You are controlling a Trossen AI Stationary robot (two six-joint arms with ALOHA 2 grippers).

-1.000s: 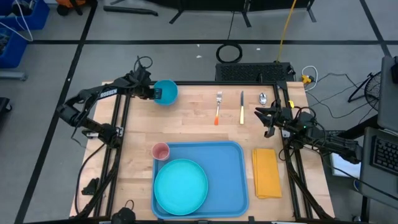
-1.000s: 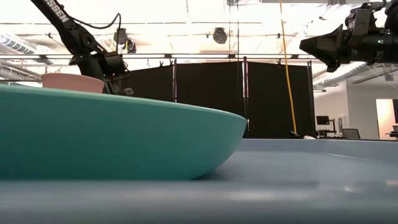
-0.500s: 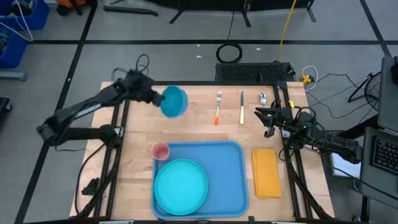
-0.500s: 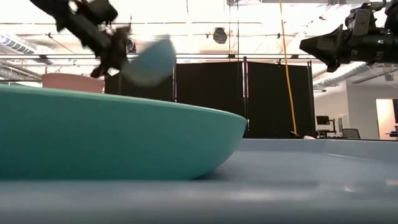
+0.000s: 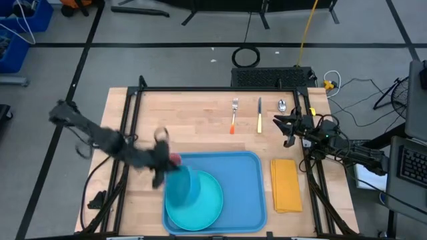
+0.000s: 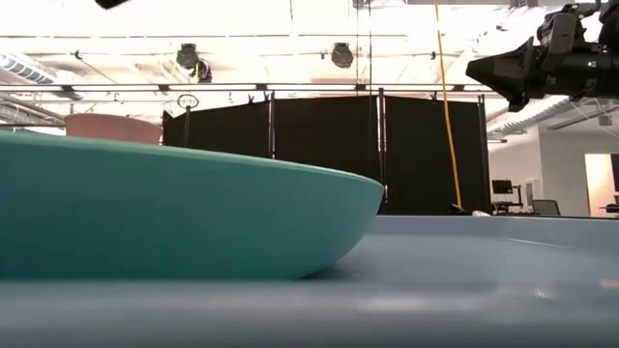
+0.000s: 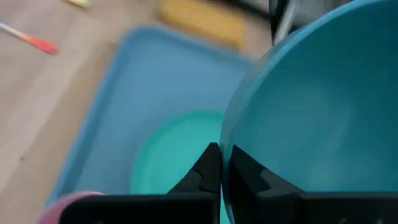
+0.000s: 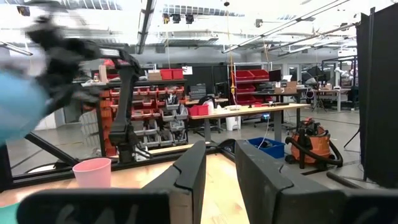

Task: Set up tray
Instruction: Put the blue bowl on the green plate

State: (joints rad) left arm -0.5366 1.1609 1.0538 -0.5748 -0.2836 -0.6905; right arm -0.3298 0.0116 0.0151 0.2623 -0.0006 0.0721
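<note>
The light-blue tray (image 5: 243, 187) lies at the table's near edge with the round teal plate (image 5: 200, 203) on its left half. My left gripper (image 5: 162, 167) hangs over the tray's left rim, shut on a blue bowl (image 5: 179, 189) above the plate. A pink cup (image 5: 174, 159) stands in the tray's far-left corner. My right gripper (image 5: 283, 128) hovers open, high near the table's right edge, beyond the yellow napkin (image 5: 285, 185). In the low view the plate (image 6: 174, 213) fills the foreground and the bowl is out of frame. My left gripper holds the bowl by its rim (image 7: 227, 140), pinched with one finger (image 7: 210, 171) outside the wall and the other finger (image 7: 252, 180) inside the hollow. The bowl is lifted clear and tipped on its side, its opening (image 7: 317, 106) facing sideways above the plate.
A fork with an orange handle (image 5: 234, 115), a knife with a yellow handle (image 5: 259, 115) and a spoon (image 5: 282, 105) lie in a row at the far side. The tray's right half is bare blue. The black frame rails (image 5: 133, 127) run along both table sides.
My left gripper has swung fast from the far-left corner up, then toward the near edge, carrying the bowl off the table. The bowl is now over the teal plate, tipped on its side. The right arm has kept still.
</note>
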